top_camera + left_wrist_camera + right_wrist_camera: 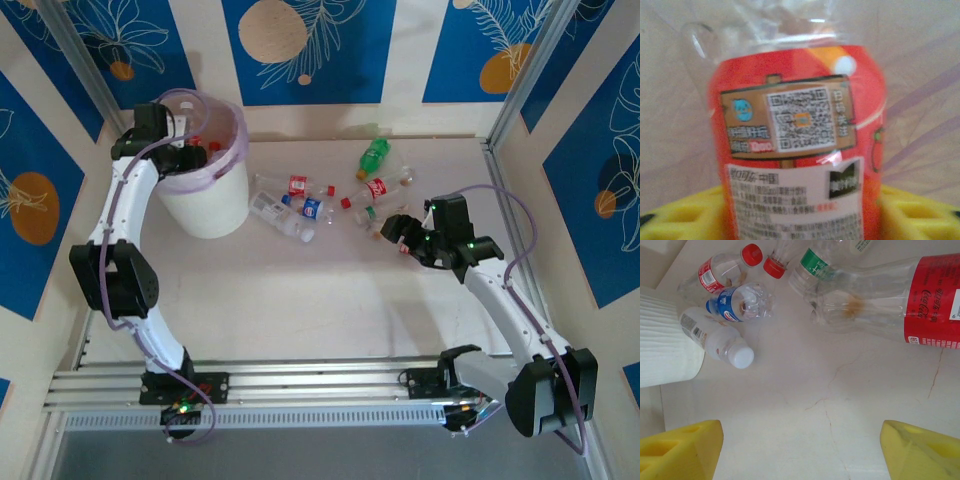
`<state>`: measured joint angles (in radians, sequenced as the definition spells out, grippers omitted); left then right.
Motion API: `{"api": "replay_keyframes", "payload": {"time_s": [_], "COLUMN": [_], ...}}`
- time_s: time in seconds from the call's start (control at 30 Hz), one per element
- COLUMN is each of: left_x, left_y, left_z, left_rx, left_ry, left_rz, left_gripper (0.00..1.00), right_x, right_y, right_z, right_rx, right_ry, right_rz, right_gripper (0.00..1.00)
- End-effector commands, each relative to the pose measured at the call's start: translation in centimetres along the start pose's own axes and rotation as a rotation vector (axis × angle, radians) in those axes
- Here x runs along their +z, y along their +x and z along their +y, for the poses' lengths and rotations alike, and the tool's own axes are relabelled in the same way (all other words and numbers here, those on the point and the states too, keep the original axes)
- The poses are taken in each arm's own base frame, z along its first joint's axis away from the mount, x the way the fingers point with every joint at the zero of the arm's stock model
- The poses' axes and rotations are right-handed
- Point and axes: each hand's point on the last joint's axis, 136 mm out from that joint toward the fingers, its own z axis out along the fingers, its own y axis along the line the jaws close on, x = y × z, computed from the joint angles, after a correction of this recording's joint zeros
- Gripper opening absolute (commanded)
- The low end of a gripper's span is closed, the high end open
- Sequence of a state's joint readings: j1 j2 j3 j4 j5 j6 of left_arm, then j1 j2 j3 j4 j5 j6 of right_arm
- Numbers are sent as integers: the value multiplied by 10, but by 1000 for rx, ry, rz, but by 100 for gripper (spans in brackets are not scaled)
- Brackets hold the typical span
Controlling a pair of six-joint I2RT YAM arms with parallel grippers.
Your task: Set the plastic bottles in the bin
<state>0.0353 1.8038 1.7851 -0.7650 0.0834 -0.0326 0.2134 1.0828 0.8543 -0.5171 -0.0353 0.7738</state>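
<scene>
Yellow fingers [675,215] of the left gripper [800,220] sit on both sides of a red-label bottle [795,125]. The picture is blurry, so I cannot tell if they squeeze it or not. This bottle is up over the bin [215,210], a white bucket with a pink bag [222,108]. The right gripper [800,450] has its fingers spread wide with nothing between them, above the table [815,390]. Just ahead of it lie other bottles [320,200]: a big cola bottle [890,295], a blue-label bottle [737,302] and a white-cap bottle [715,337]. A green bottle [373,155] lies farther back.
</scene>
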Motion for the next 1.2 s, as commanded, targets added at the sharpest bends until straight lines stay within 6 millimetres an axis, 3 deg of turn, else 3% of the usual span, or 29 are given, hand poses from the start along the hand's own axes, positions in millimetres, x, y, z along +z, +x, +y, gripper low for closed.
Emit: {"api": "replay_keyframes", "payload": {"time_s": [0.0, 0.3, 0.63, 0.9, 1.17], "left_x": [20, 11, -7, -76, -145], "left_y": [17, 10, -6, -56, -76], "left_z": [2, -1, -5, -26, -36], "left_rx": [6, 19, 29, 23, 21], "left_ry": [19, 27, 36, 108, 124], "left_rz": [66, 44, -4, -190, -354], "left_gripper": [73, 93, 98, 99, 100], "right_x": [-3, -3, -3, -19, -34], "right_y": [3, 3, 3, -12, -33], "right_z": [0, 0, -2, -17, -53], "right_rx": [-11, -13, -25, -171, -265], "right_ry": [-8, -6, 13, 227, 473], "right_rz": [13, 12, 17, -8, 65], "right_gripper": [83, 83, 83, 83, 86]}}
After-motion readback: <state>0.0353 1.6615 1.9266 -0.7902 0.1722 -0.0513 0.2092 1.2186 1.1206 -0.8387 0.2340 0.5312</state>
